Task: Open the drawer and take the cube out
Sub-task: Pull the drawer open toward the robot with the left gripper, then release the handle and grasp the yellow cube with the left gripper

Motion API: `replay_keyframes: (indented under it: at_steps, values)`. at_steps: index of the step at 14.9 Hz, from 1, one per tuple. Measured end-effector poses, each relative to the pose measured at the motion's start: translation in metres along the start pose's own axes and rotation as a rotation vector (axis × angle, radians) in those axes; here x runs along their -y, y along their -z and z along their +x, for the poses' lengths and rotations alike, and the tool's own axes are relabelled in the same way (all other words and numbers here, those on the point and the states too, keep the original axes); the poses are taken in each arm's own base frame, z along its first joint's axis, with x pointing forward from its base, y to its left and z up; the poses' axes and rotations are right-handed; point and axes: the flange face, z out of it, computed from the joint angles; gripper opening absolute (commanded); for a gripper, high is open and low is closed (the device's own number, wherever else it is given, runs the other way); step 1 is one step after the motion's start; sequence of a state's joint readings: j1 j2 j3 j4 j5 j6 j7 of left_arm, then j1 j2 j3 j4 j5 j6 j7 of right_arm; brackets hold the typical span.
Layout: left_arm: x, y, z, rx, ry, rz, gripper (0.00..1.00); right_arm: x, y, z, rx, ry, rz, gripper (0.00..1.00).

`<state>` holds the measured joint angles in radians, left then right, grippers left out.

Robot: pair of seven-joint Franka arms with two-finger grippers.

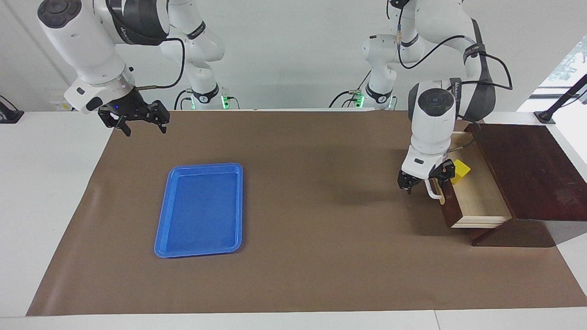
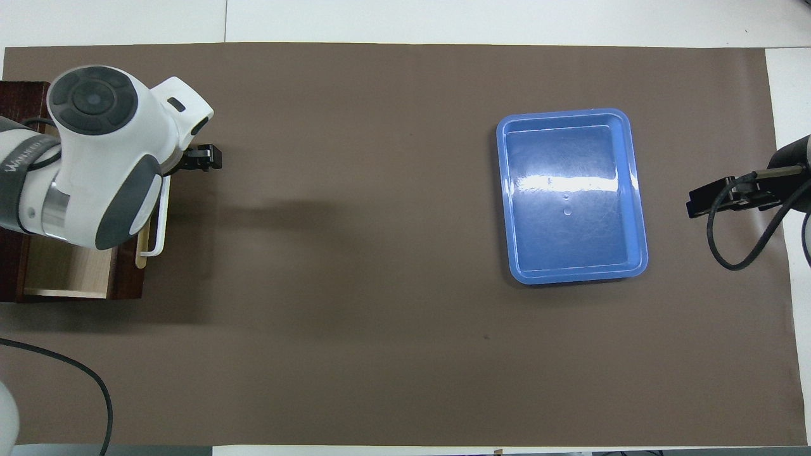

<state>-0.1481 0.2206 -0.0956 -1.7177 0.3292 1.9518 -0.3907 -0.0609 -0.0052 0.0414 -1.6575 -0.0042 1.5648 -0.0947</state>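
With the drawer open at frame right, left gripper hangs fingers spread, empty, above its handle; right gripper waits spread, empty, upper left.

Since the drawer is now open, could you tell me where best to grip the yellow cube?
Grip the cube across two opposite side faces, coming straight down from above: it sits low in the drawer, whose walls block any sideways approach.

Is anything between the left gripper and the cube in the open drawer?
Partly. The left gripper, open, hangs over the drawer's front panel by the white handle. That panel's top edge lies between it and the cube; nothing covers the cube from above.
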Motion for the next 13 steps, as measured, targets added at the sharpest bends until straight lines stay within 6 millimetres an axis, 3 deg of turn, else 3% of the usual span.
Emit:
replay_keyframes:
  at_steps: [3,5,7,9,13]
  values:
    - [0.064,0.035,0.018,0.038,0.147,-0.041,1.00,-0.001,0.000,-0.001,0.004,-0.002,0.001,1.00]
    - [0.118,0.038,0.020,0.052,0.238,-0.049,1.00,-0.002,0.000,-0.001,0.005,-0.003,0.001,1.00]
    - [0.150,0.029,0.014,0.080,0.295,-0.046,1.00,-0.002,0.000,-0.001,0.005,-0.003,0.001,1.00]
    - [0.158,0.012,0.003,0.109,0.361,-0.041,1.00,-0.002,0.000,-0.001,0.005,-0.003,0.001,1.00]
    - [0.143,-0.015,-0.020,0.104,0.485,-0.042,1.00,-0.002,0.000,-0.001,0.005,-0.003,0.001,1.00]
